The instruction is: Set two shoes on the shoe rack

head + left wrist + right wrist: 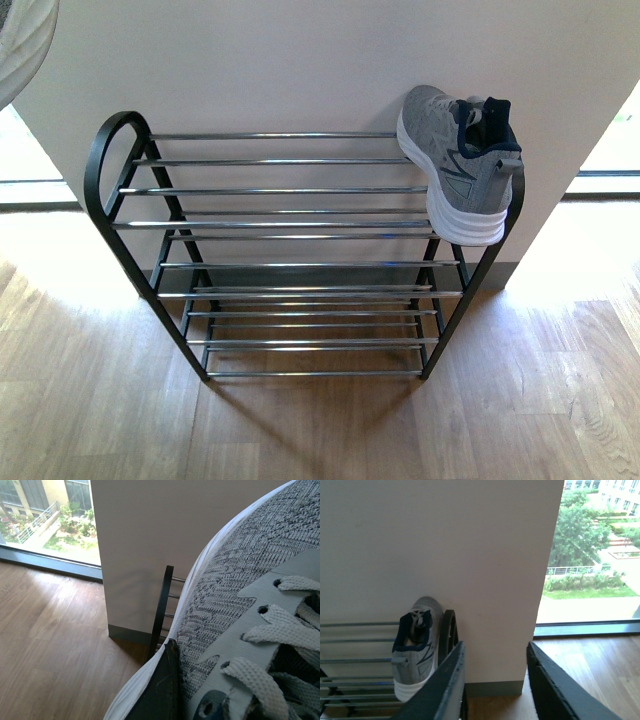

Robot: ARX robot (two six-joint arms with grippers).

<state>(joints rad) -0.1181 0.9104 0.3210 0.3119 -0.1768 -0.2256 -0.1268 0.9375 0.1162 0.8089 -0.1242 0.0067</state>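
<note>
Front view: one shoe (460, 165) sits at the right end of the top tier of the rack (280, 190). My left gripper (170, 680) clasps a second shoe (225, 595); my right gripper (495, 650) gapes, empty.

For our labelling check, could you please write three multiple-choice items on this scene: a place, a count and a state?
1. Where on the shoe rack is the grey shoe? A top tier, right end; B bottom tier, left end; C middle tier, centre.
2. How many shoes are on the rack? A none; B one; C two.
3. The right gripper is: A shut on a shoe; B shut on a rod; C open, empty.
1 A: it rests on the top rods by the right frame. 2 B: only that shoe lies there. 3 C: fingers apart, nothing between.
</note>
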